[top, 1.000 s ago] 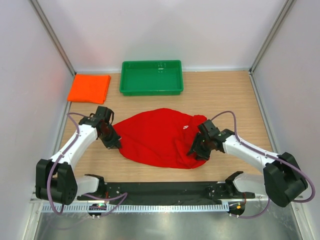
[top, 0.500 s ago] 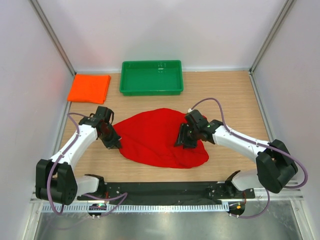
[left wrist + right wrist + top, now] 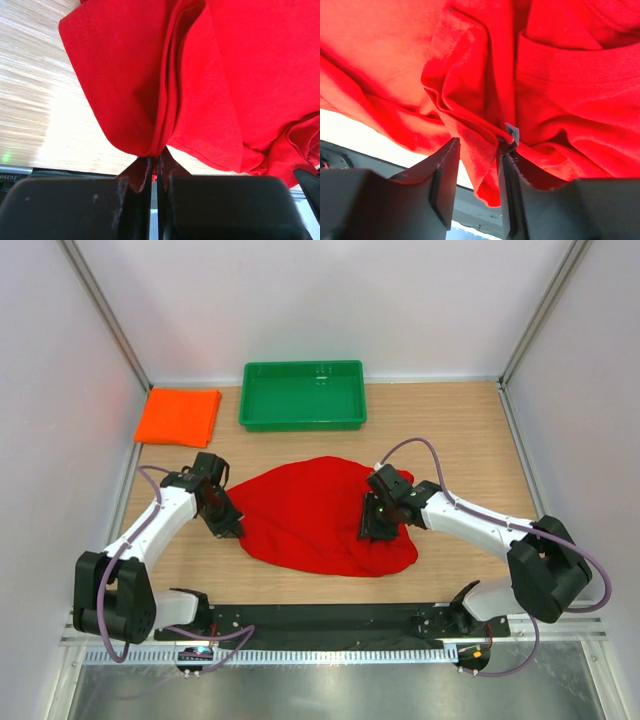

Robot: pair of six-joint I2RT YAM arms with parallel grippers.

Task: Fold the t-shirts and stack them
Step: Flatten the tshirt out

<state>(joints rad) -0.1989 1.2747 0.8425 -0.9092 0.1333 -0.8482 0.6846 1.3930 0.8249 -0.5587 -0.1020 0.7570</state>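
on the wooden bench (image 3: 450, 430) the orange t-shirt (image 3: 178, 416) lies folded far left; the red t-shirt (image 3: 310, 510) sits crumpled mid-bench, not yet folded or stacked. the left pincer (image 3: 229, 529) clenches its edge, and the right pincer (image 3: 371, 532) straddles a fold, parted.

— What's along the bottom edge of the frame?
— The left gripper (image 3: 155, 172). Its two dark fingers (image 3: 100, 205) are pressed together, pinching a bunched fold of the red t-shirt (image 3: 240, 75) at bottom centre.
— And the rest of the cloth?
— It fans up and to the right from the pinch in long creases. A stitched hem runs down the upper left, and a rumpled edge sits at the lower right.
— Anything else?
— Pale wooden table (image 3: 35, 100) fills the left side, bright with glare near the middle
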